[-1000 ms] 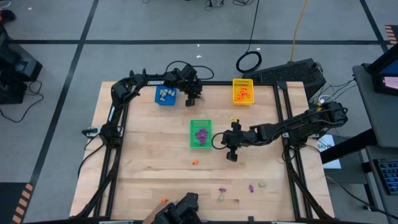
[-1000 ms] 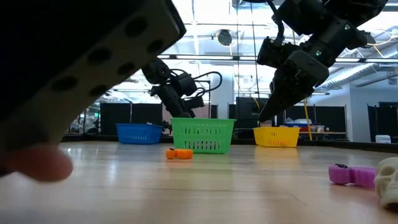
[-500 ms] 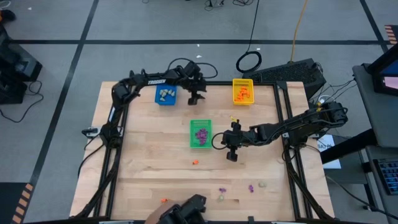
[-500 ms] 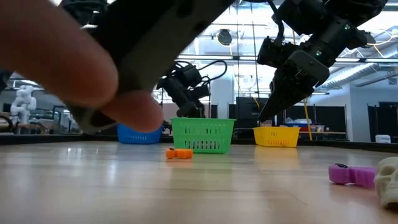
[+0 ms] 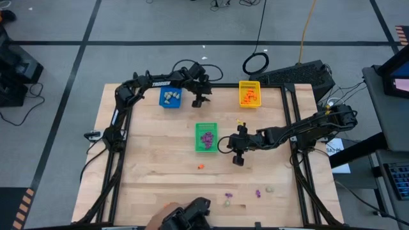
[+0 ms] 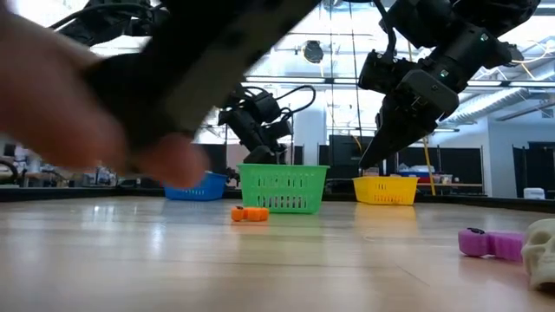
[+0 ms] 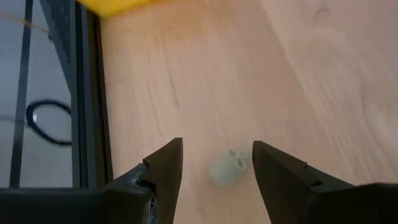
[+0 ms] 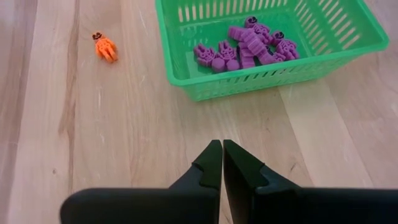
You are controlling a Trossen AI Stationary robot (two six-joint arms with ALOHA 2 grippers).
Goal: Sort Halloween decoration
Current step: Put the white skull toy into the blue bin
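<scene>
At the near edge of your bench (image 5: 153,160), a person's hand (image 6: 61,113) with a dark object fills the low view's left side; from above it shows at the bench's front edge. Just behind that edge lie loose trinkets: a purple one (image 5: 258,192) (image 6: 487,243), a second purple one (image 5: 228,194), a pale skull (image 6: 543,251) at the low view's right border, and a pale piece (image 5: 270,190) near the first purple one. Farther in, an orange figure (image 5: 200,167) (image 8: 106,47) lies on bare wood, just in front of the green tray (image 5: 206,137) (image 8: 348,46), which holds purple figures (image 8: 249,46).

Your right claw (image 5: 238,161) (image 8: 222,163) hangs over the bench just to the right of the green tray, fingers pressed together, gripping nothing.

At the far side, the blue tray (image 5: 170,98) holds pale pieces and the yellow tray (image 5: 249,93) holds orange ones. Your left claw (image 5: 199,101) (image 7: 216,168) sits between those two trays, just beside the blue one, with its fingers partly open. A pale skull trinket (image 7: 227,168) lies on the wood below the gap between them, not gripped.
</scene>
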